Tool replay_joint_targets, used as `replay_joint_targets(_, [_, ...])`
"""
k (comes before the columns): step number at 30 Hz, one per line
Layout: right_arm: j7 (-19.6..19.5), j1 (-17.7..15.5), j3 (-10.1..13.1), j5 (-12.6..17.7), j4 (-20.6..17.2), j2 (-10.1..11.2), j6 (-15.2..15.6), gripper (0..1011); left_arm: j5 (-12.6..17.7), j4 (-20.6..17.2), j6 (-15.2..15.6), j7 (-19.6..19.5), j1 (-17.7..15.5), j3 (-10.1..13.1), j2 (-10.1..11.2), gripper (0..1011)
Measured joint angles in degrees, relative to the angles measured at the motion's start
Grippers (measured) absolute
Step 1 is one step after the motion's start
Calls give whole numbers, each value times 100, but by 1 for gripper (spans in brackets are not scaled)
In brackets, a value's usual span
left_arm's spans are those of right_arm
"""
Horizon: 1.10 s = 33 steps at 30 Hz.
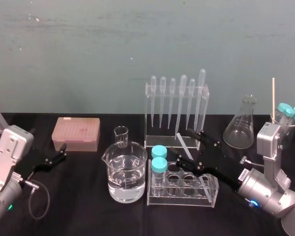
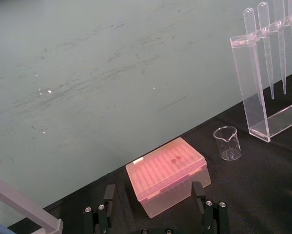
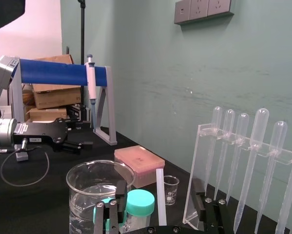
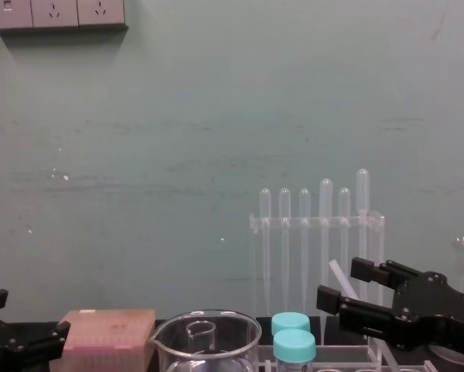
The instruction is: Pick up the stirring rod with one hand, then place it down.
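At lower right of the head view, the right hand [image 1: 187,146] hung over the tube rack [image 1: 181,200], fingers spread wide, gripping nothing. The stirring rod [image 1: 184,140] slanted up between them, touching neither, its lower end apparently down in the rack. At lower left, the left hand [image 1: 62,151] sat near the black surface [image 1: 88,211], likewise spread and empty.

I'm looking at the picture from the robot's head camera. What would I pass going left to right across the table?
Left end effector → pink box → big beaker → pipette rack → flask → blue-capped tubes at the far edge.
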Motion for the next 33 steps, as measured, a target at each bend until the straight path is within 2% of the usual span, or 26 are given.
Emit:
replay_joint_targets(5, [-62,-23,10,-57,-80,1,-82,940,0,0,0,0,0,0,0,1000])
replay_joint_targets(7, [-173,-82,92,-111,-255,-23,-322,1003,0,0,0,0,0,0,0,1000])
replay_joint_targets(13, [-469,-274,371,-146,-722,-115,-761,1000,0,0,0,0,0,0,0,1000])
replay_joint_targets(14, [-469,-274,371,-146,-722,-115,-761,1000,0,0,0,0,0,0,0,1000])
replay_joint_targets(17, [-895,-425,638,-280,-979,-160,-709,1000,0,0,0,0,0,0,0,1000])
replay_joint_targets(18, [-895,-425,638,-280,-979,-160,-709,1000,0,0,0,0,0,0,0,1000])
replay_joint_targets(20, [-1300,-548,863,-374,-1111,-154,-334,1000,0,0,0,0,0,0,0,1000])
replay_joint_targets(21, [-1300,-548,863,-374,-1111,-154,-334,1000,0,0,0,0,0,0,0,1000])
replay_joint_targets(25, [-1707,-751,1122,-461,-1153,-94,215,1000,0,0,0,0,0,0,0,1000])
replay_joint_targets(26, [-1820,-832,1186,-494,-1159,-61,436,1000,0,0,0,0,0,0,0,1000])
replay_joint_targets(27, [-1820,-832,1186,-494,-1159,-61,436,1000,0,0,0,0,0,0,0,1000])
replay_joint_targets(30, [-1954,-1033,1319,-461,-1172,8,1032,1000,0,0,0,0,0,0,0,1000])
replay_joint_targets(33, [-1998,-1142,1376,-453,-1185,38,1354,1000,0,0,0,0,0,0,0,1000])
